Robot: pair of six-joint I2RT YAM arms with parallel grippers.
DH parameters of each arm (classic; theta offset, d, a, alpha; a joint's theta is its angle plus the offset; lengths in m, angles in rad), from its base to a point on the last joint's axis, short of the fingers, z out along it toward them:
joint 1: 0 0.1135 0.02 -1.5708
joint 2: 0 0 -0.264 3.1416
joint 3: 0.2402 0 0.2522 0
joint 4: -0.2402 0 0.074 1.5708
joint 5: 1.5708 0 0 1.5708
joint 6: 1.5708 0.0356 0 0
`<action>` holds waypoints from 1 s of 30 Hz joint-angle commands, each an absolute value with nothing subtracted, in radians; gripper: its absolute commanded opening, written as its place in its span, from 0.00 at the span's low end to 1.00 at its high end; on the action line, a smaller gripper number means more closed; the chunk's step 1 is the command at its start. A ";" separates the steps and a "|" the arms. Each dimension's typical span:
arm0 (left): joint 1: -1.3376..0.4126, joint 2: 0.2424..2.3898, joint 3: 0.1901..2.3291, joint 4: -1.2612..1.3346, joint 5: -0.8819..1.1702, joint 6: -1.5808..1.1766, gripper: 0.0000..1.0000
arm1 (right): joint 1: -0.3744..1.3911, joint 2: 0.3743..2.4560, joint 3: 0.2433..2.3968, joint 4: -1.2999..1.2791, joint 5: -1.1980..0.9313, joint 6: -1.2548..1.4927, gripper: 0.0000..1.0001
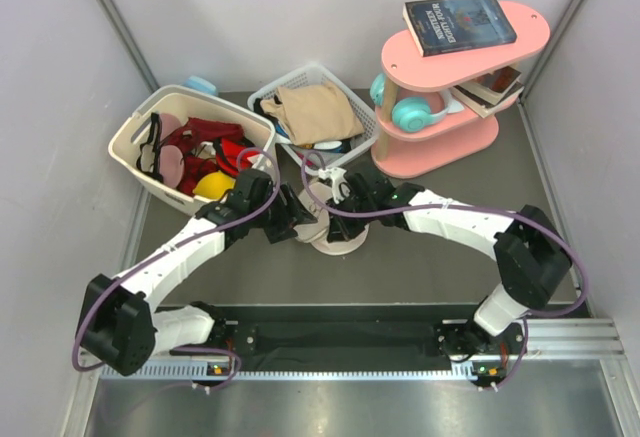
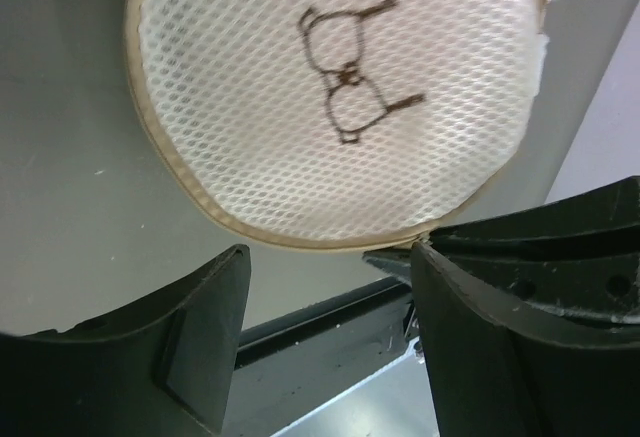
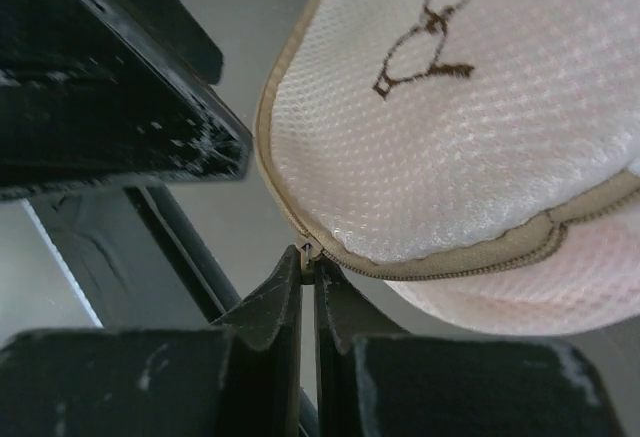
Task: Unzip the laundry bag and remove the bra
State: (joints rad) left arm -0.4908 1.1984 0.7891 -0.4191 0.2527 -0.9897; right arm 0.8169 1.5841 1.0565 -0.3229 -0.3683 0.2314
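R gripper (image 3: 310, 262) fingertips right at lens, pinched shut on zip pull (image 3: 308, 250) at rim of laundry bag (image 3: 480, 157). Bag sits dome-up on table (image 2: 70, 207), btwn both arms, logo (image 2: 350, 72) facing up. L gripper (image 2: 320, 257) jaws apart, nothing in them, bag rim just past tips, so bag not pinned down. Bra: not visible, prob inside, can't confirm. Risks imo: tugging zip w/ no anchor = whole bag drags instead of unzipping. Tiny tab could slip out of pinch. Fabric could snag in zip.
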 commanded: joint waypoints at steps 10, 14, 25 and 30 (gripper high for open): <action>-0.488 1.201 0.675 -0.336 0.316 -1.092 0.67 | 0.894 1.637 1.161 -0.301 -0.391 0.233 0.00; -0.494 1.239 0.673 -0.322 0.314 -1.094 0.67 | 0.896 1.632 1.157 -0.298 -0.385 0.233 0.00; -0.514 1.177 0.641 -0.304 0.252 -1.024 0.63 | 0.893 1.631 1.152 -0.305 -0.371 0.230 0.00; -0.514 1.071 0.594 -0.285 0.209 -0.911 0.61 | 0.881 1.620 1.143 -0.305 -0.371 0.230 0.00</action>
State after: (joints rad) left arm -0.5198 1.1461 0.6308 -0.2420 0.2459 -0.9768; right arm 0.8818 1.6318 1.1198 -0.3340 -0.3710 0.2314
